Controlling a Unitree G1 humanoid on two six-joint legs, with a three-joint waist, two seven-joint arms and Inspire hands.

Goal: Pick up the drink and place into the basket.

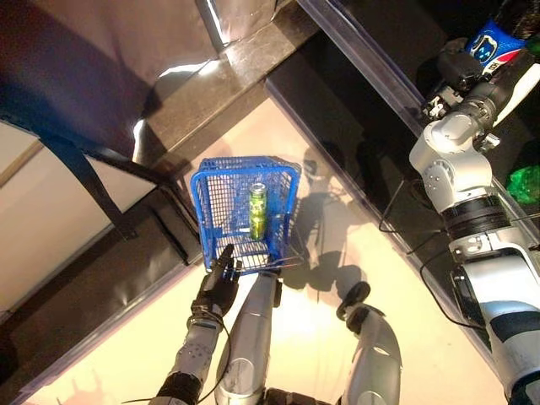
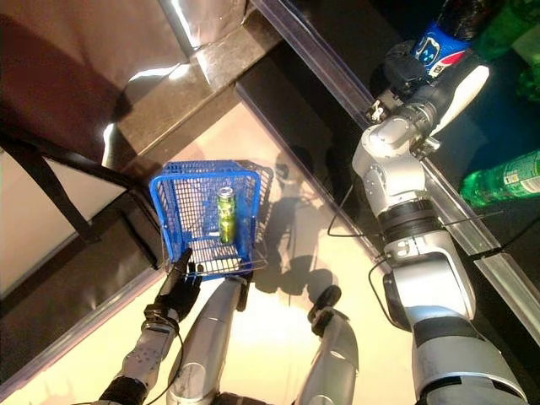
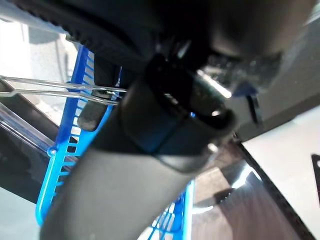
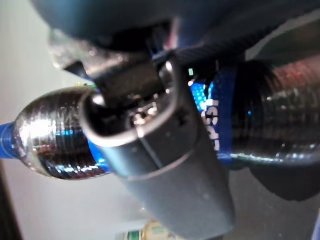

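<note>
My left hand (image 1: 217,287) is shut on the thin wire handles (image 3: 50,89) of the blue basket (image 1: 205,213), which hangs low in front of me. A green can (image 1: 258,211) lies inside the basket. My right hand (image 1: 460,69) reaches up into the dark shelf at the upper right. It is shut on a dark bottle with a blue label (image 1: 492,44). In the right wrist view the thumb (image 4: 150,145) lies across that bottle (image 4: 272,117).
A clear-edged shelf (image 1: 371,72) runs diagonally across the upper right. Green bottles (image 2: 504,179) lie on it beside my right arm. A dark counter (image 1: 110,93) with a black frame stands at the left.
</note>
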